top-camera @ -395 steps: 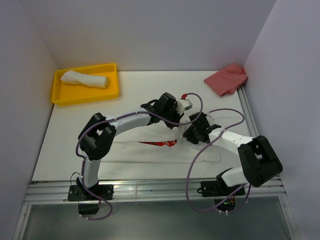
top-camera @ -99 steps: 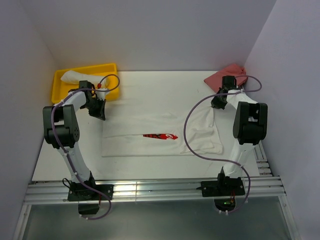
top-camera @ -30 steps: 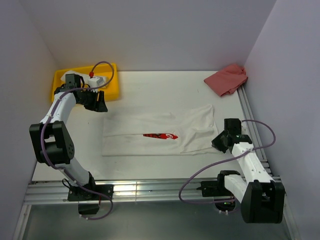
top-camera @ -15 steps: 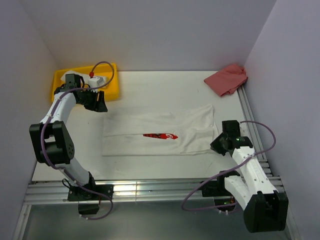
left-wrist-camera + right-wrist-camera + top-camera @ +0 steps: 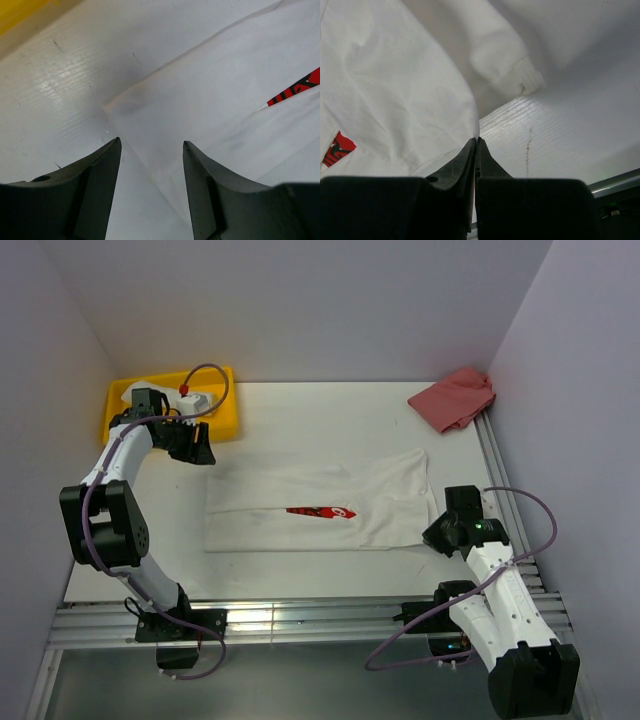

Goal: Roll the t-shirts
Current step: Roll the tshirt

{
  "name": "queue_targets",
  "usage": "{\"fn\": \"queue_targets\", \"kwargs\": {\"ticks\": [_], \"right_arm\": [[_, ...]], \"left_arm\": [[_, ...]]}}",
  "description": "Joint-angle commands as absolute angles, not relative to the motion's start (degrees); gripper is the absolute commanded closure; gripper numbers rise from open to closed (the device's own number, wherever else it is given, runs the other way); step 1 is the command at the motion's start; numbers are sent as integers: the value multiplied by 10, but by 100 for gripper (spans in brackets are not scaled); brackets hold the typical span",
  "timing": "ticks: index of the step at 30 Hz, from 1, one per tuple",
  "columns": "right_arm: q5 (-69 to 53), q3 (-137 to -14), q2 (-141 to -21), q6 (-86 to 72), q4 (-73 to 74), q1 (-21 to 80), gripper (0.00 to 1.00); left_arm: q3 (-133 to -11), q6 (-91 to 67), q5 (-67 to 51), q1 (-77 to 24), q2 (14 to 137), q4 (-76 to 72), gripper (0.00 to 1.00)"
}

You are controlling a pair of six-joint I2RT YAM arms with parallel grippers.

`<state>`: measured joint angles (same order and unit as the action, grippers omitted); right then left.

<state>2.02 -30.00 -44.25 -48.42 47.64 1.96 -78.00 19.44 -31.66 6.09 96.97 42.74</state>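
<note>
In the last second our right pincer [image 5: 440, 536] has drawn back along the shirt [image 5: 320, 495] to the corner farthest from the tray [image 5: 234, 400]. Its fingers are pressed together with the tips at the hem, and we cannot tell whether any cloth is caught. The shirt has not shifted. It lies flat on the tabletop [image 5: 320, 420], nearer than the tray and to its right, red print [image 5: 320, 511] up. Our left pincer [image 5: 201, 452] has stayed put, spread, over the shirt corner just beside the tray. We judge the laying-out done and the rolling not yet begun. The pincers sit at opposite corners, so one probably has to move first.
</note>
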Motion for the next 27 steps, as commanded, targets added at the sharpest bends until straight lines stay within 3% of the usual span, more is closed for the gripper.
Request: {"fn": "queue_targets", "kwargs": {"ticks": [1,5,9,13,22,27], "right_arm": [[32,-327,-440,-487,491,22,97],[42,-334,-418,-491,504,25,93],[56,-359,-404,-490,534,25,71],[61,-380,-386,-503,541,39,59],[98,-409,-443,-604,440,210,57],[164,-489,-611,-649,383,364,58]], "left_arm": [[-778,208,-329,63,976,426,42],[-776,210,-326,64,976,426,41],[-775,210,-332,67,973,427,39],[-779,208,-341,80,970,433,34],[-744,218,-345,130,980,449,32],[-746,227,-375,134,1026,474,32]]}}
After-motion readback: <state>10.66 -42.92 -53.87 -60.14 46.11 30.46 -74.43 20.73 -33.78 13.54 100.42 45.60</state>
